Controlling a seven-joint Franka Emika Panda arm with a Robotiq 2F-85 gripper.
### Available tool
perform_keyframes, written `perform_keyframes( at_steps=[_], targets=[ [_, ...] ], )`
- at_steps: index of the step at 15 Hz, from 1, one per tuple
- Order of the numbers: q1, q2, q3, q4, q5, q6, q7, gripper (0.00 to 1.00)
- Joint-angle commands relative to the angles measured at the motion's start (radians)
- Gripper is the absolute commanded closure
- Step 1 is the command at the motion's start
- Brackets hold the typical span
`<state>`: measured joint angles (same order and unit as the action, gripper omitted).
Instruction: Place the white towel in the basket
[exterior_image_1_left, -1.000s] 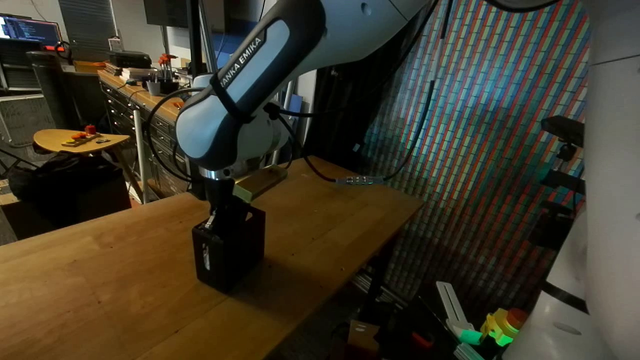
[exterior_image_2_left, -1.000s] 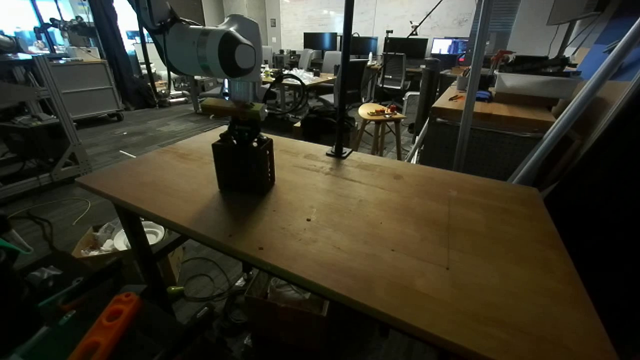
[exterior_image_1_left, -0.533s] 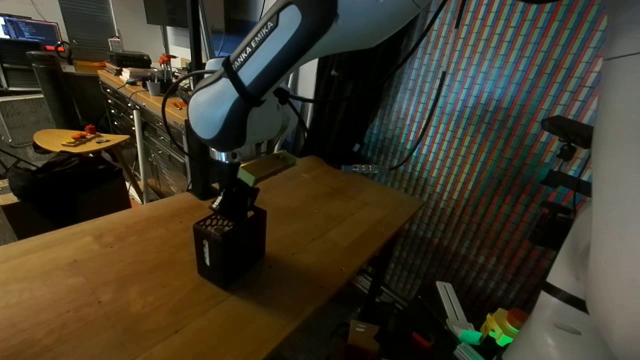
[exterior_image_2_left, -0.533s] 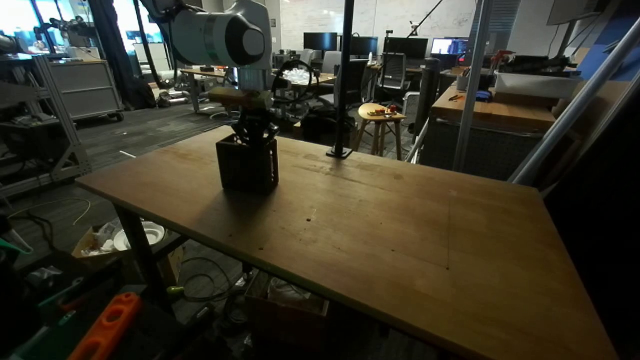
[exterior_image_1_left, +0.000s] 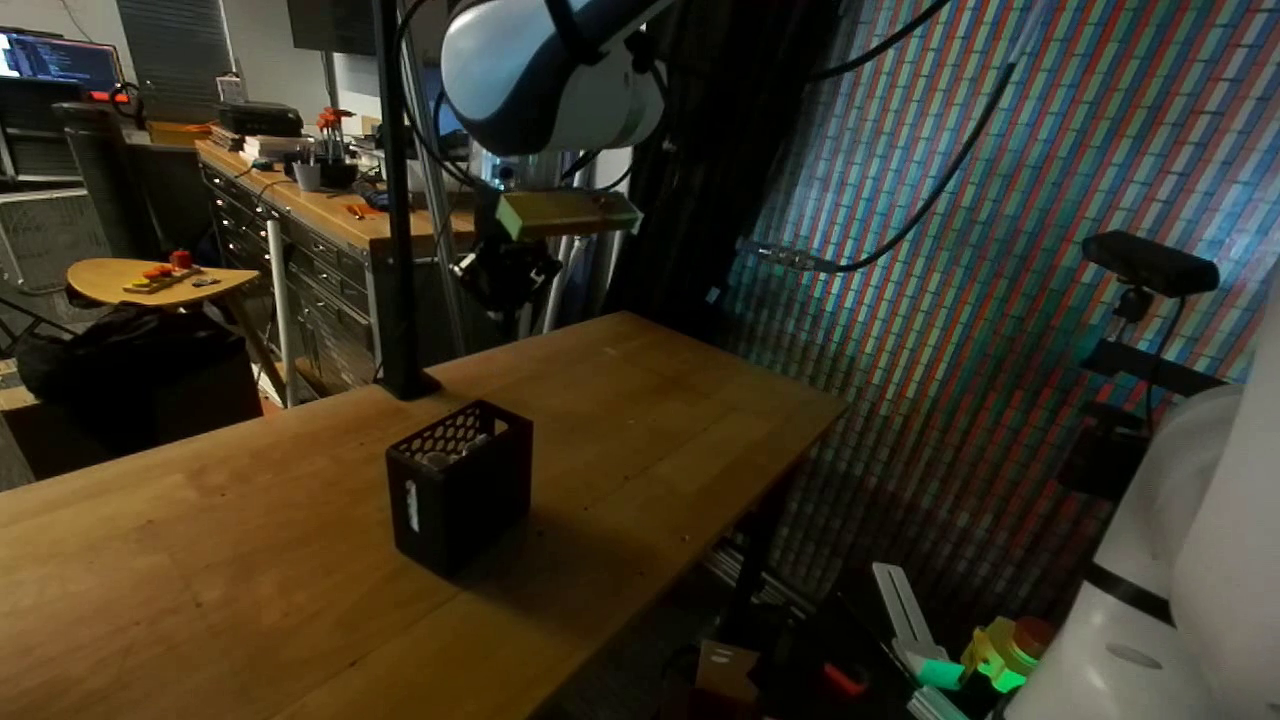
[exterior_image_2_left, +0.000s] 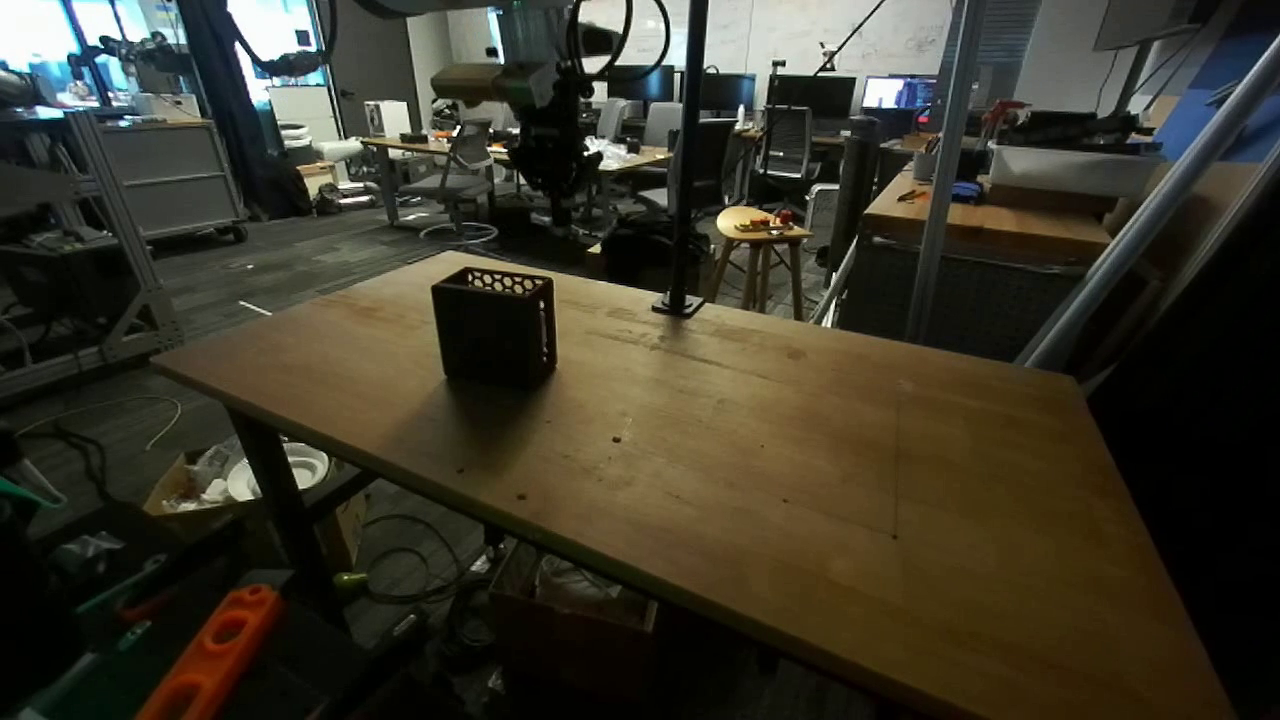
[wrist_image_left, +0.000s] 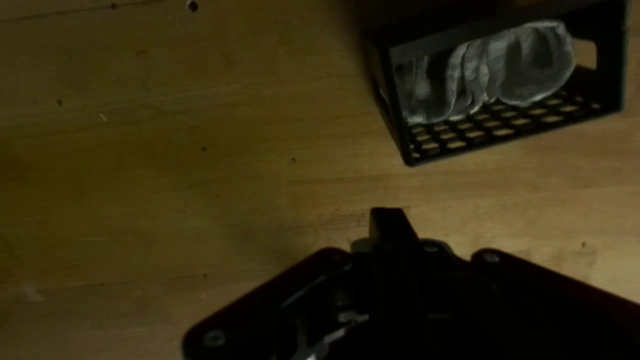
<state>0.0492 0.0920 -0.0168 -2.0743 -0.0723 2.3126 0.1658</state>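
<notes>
The black basket with honeycomb holes stands upright on the table in both exterior views (exterior_image_1_left: 455, 520) (exterior_image_2_left: 495, 340) and at the upper right of the wrist view (wrist_image_left: 392, 112). The white towel (wrist_image_left: 535, 65) lies folded inside the basket, looking grey in the dim light. A bit of it shows over the basket's rim in an exterior view (exterior_image_1_left: 437, 460). My gripper, seen in the wrist view (wrist_image_left: 387, 214), is shut with its fingertips together and nothing between them. It hangs well above the table, apart from the basket, in both exterior views (exterior_image_1_left: 508, 318) (exterior_image_2_left: 562, 222).
The wooden table (exterior_image_2_left: 800, 450) carries the basket. A black post (exterior_image_1_left: 400, 300) stands at the table's far edge, near the arm. A yellow-green block (exterior_image_1_left: 568, 214) is fixed on the wrist. A stool (exterior_image_2_left: 758, 226) stands beyond the table.
My gripper has risen out of the basket and moved up and away from it. The basket shifted very slightly early on, then stayed still. The towel is in the basket, away from the gripper.
</notes>
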Motion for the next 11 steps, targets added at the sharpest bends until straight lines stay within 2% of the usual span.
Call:
perform_keyframes(
  at_steps=[1,2,5,11],
  targets=[
    [-0.019,-0.098,-0.005,-0.023,0.011,-0.002,0.152,0.99],
    [-0.021,-0.045,0.004,-0.001,0.002,-0.004,0.077,0.99],
    [-0.028,-0.077,0.003,-0.005,0.002,-0.006,0.129,0.99],
    [-0.028,-0.077,0.003,-0.014,0.002,-0.006,0.141,0.99]
  ],
)
